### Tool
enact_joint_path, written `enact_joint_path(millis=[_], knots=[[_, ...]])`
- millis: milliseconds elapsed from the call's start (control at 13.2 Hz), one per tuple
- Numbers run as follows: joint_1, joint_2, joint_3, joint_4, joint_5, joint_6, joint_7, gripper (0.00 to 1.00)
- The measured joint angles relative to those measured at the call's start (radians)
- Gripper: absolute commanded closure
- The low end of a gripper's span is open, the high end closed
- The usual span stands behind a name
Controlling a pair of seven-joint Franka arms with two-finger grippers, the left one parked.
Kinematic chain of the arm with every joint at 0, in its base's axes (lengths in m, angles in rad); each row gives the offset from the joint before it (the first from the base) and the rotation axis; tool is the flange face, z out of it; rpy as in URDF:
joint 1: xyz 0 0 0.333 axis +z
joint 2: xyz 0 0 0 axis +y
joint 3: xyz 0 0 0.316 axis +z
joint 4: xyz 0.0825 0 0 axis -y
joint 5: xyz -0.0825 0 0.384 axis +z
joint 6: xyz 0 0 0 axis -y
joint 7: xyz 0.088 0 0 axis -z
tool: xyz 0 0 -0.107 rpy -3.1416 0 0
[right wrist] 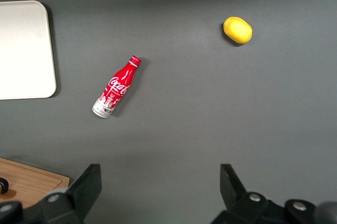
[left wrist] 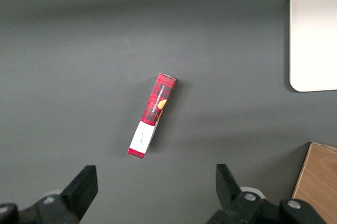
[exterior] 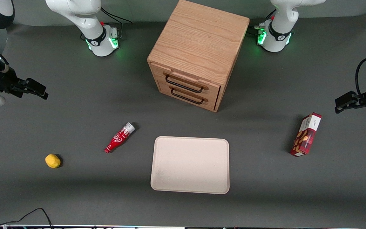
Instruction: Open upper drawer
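Nearest the front camera we see the tray (exterior: 190, 165) flat on the grey surface (exterior: 106, 197). Farther from that camera than the tray stands the cabinet (exterior: 199, 47), and in its front sits the upper drawer (exterior: 186, 83), closed, directly above its twin. Our gripper (right wrist: 160, 187) hangs high toward the working arm's end, well apart from the cabinet, jaws spread wide, holding nothing.

The cabinet (exterior: 199, 47) was light oak with plain grain, matt. Its upper drawer (exterior: 184, 82) showed the same wood and a thin black wire handle. The worktop (exterior: 75, 190) looked dark grey and matt. The gripper (right wrist: 160, 195), high over it, had matt black fingers spread wide. The bottle (right wrist: 116, 87) was glossy red; the tray (exterior: 190, 165) smooth matt beige.
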Motion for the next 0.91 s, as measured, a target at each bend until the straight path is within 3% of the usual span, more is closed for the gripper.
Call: enact_joint_path(millis=[303,455,909], knots=[[0.001,0.001,0.002,0.001,0.000,0.001,-0.002,0.00],[0.005,0.011,0.049,0.022,0.004,0.002,-0.011,0.00],[0.023,0.245,0.478,0.216,0.002,-0.028,-0.011,0.00]])
